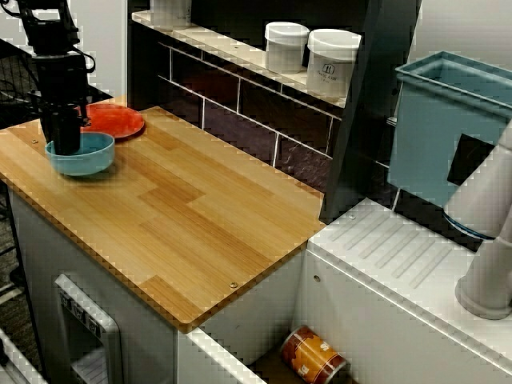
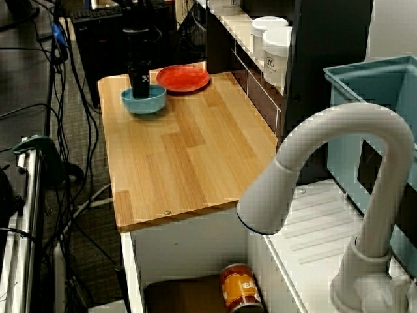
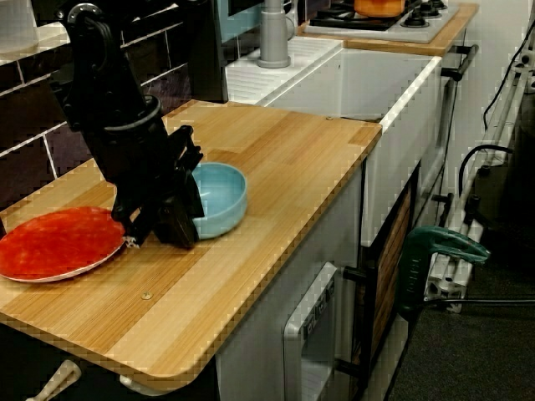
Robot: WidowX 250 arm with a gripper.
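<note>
A light blue bowl (image 1: pixel 90 156) (image 2: pixel 148 101) (image 3: pixel 221 199) stands on the wooden counter (image 1: pixel 184 216) near its far end. A red plate (image 1: pixel 114 122) (image 2: pixel 184 78) (image 3: pixel 54 242) lies right beside it. My black gripper (image 1: pixel 64 146) (image 2: pixel 139 91) (image 3: pixel 180 225) reaches down at the bowl's rim on the plate side. In the view from the counter's end, one dark finger (image 3: pixel 174 230) sits outside the bowl wall and the other is hidden. The gap between them does not show in any view.
White canisters (image 1: pixel 332 62) stand on the shelf behind the counter. A teal bin (image 1: pixel 448 120) and a white faucet (image 2: pixel 326 169) are by the sink, where an orange can (image 1: pixel 314 356) lies. Cables and a green clamp (image 3: pixel 435 251) are off the counter's side.
</note>
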